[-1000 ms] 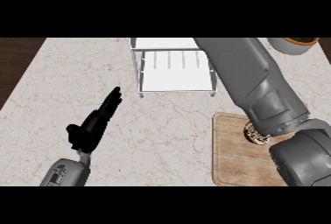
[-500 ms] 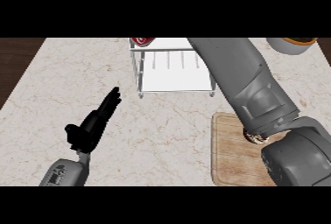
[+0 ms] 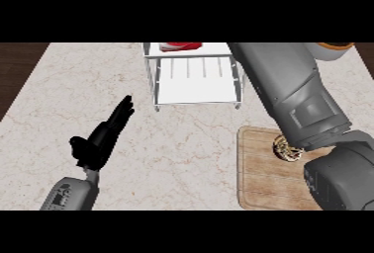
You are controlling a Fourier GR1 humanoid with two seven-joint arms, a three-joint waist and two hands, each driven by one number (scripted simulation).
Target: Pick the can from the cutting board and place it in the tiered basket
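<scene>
Can (image 3: 287, 148) was at the tiered basket's top shelf, clear of the right forearm; looked rigid, light, slick-walled, so grab round its sides; right hand's state couldn't be told, left hand (image 3: 102, 138) relaxed open.

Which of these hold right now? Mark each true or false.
1. The can sits on the cutting board. False: it is at the tiered basket's top shelf.
2. The left robot hand is curled round the can. False: it is open, fingers straight, over the bare counter, well away from the can.
3. The tiered basket stands apart from the cutting board, farther from the robot. True.
4. The cutting board lies on the counter's left side. False: it is on the right side, near the lower edge.
5. The right forearm covers part of the can in the head view. False: the can is clear of the forearm.
</scene>
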